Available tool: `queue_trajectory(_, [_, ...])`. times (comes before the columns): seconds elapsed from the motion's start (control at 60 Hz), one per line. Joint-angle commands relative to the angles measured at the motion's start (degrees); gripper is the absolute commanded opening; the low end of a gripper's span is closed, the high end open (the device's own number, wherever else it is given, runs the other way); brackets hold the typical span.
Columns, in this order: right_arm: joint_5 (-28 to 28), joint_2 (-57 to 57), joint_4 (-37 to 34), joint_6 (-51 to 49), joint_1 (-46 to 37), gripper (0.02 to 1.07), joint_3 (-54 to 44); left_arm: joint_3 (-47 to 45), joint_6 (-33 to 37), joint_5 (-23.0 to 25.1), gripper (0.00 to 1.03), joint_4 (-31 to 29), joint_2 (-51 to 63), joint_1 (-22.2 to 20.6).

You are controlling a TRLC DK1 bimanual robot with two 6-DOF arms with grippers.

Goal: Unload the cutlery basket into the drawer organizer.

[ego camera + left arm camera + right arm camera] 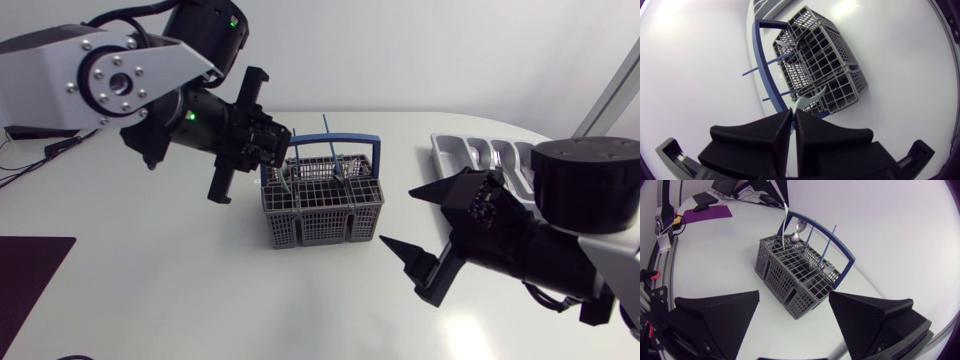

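Left wrist view | left gripper [793,114] pinches pale green utensil [807,97], end in basket [840,60] | right gripper [794,295] spread | risk: end snags inside, basket tips

Basket [322,212]: grey plastic grid, matt. Spoon [799,227]: shiny metal. Table [150,290]: smooth white. Utensil [801,101]: pale, plastic-looking.
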Motion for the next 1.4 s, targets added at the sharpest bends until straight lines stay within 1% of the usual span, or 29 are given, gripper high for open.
queue_trajectory(0.0, [0.66, -1.16, 1.01, 1.28, 0.4, 1.02, -2.42, -3.34, -1.74, -0.65, 0.11, 1.78, -3.24, -0.98])
queue_trajectory(0.067, [1.28, -2.22, 1.8, 1.46, 0.49, 1.02, -3.04, -5.01, -2.8, -1.35, 0.11, 3.72, -4.55, -1.34])
queue_trajectory(0.15, [1.54, -3.62, 2.32, 1.54, 0.49, 1.02, -3.48, -6.33, -5.78, -1.88, 0.11, 5.39, -7.02, -2.57])
queue_trajectory(0.217, [1.54, -4.33, 2.59, 1.54, 0.49, 1.02, -3.74, -6.24, -7.98, -2.05, 0.11, 5.39, -8.25, -3.27])
queue_trajectory(0.267, [1.72, -5.38, 2.94, 1.72, 0.58, 1.02, -4.09, -5.63, -12.29, -2.05, 0.11, 5.56, -8.77, -4.24])
queue_trajectory(0.383, [1.89, -7.58, 3.12, 2.42, 0.67, 1.02, -4.18, -5.19, -19.58, -2.23, 0.11, 6.35, -10.09, -6.08])
queue_trajectory(0.433, [2.07, -8.37, 3.2, 2.77, 0.93, 1.02, -4.27, -4.13, -24.59, -2.4, 0.11, 6.88, -10.09, -6.96])
queue_trajectory(0.617, [5.5, -10.04, 4.52, 3.13, 3.66, 0.99, -4.53, 0.26, -40.15, -2.58, 0.11, 4.51, -8.25, -10.3])
queue_trajectory(0.667, [6.73, -10.04, 5.14, 3.13, 4.71, 0.99, -4.53, 2.46, -45.25, -2.49, 0.11, 2.66, -6.75, -11.71])
queue_trajectory(0.733, [8.04, -9.86, 5.66, 3.04, 5.94, 0.98, -4.53, 3.95, -49.73, -2.05, 0.11, 1.96, -5.35, -12.32])
queue_trajectory(0.767, [8.75, -9.69, 5.93, 2.95, 6.64, 0.97, -4.45, 4.74, -51.49, -1.35, 0.11, 1.17, -4.64, -12.32])
queue_trajectory(0.783, [9.54, -9.42, 6.19, 2.95, 7.26, 0.97, -4.36, 6.06, -53.77, -0.21, 0.11, -0.06, -3.59, -12.23])
queue_trajectory(0.8, [10.07, -9.25, 6.54, 2.95, 7.61, 0.97, -4.27, 6.24, -54.12, -0.03, 0.11, -0.32, -3.41, -12.23])
queue_trajectory(0.833, [10.59, -8.81, 6.81, 2.95, 8.05, 0.97, -4.09, 7.82, -57.38, 1.29, 0.11, -1.99, -2.01, -12.23])
queue_trajectory(0.933, [13.32, -7.58, 8.83, 2.69, 10.07, 0.93, -3.92, 9.84, -62.12, 3.31, 0.11, -4.46, 0.46, -12.59])
queue_trajectory(0.983, [14.72, -6.44, 10.23, 2.25, 11.04, 0.93, -3.92, 11.6, -64.76, 5.33, 0.11, -6.39, 1.77, -12.85])
queue_trajectory(1.033, [15.43, -5.56, 11.2, 2.07, 11.3, 0.93, -3.92, 13.44, -67.92, 6.3, 0.11, -7.8, 3.09, -12.76])
queue_trajectory(1.083, [17.54, -4.68, 12.61, 1.54, 12.27, 0.92, -4.01, 15.55, -70.38, 8.14, 0.11, -10.08, 4.5, -12.85])
queue_trajectory(1.133, [19.03, -4.33, 14.01, 0.58, 13.5, 0.87, -4.36, 17.4, -73.2, 10.16, 0.11, -12.1, 5.64, -12.76])
queue_trajectory(1.25, [19.56, -2.92, 16.21, -0.3, 13.67, 0.79, -4.8, 20.65, -77.86, 12.45, 0.11, -15.0, 7.84, -12.41])
queue_trajectory(1.35, [20.35, -1.95, 18.5, -1.36, 13.76, 0.78, -5.68, 22.32, -80.14, 15.44, 0.11, -16.67, 9.07, -11.62])
queue_trajectory(1.383, [20.52, -1.51, 19.37, -2.32, 13.76, 0.76, -5.94, 22.85, -80.67, 16.49, 0.11, -17.29, 9.33, -11.36])
